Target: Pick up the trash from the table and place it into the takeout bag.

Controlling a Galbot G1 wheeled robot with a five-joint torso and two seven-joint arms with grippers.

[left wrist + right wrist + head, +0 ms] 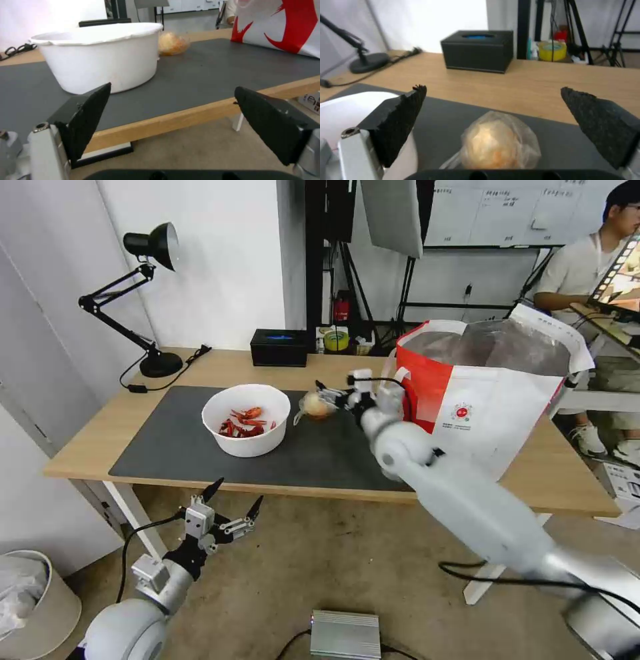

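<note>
Tan ball in clear wrap lies on the dark grey mat between the white crayfish bowl and the takeout bag, the right gripper spread wide above and short of it, not clenched. Behind stand a black box and desk lamp. Below the table edge, the left gripper hangs open.

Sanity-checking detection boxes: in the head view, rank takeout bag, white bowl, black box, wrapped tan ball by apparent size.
Largest to smallest, as seen in the head view:
1. takeout bag
2. white bowl
3. black box, which sits farther back, so its true size against the bowl is unsure
4. wrapped tan ball
</note>
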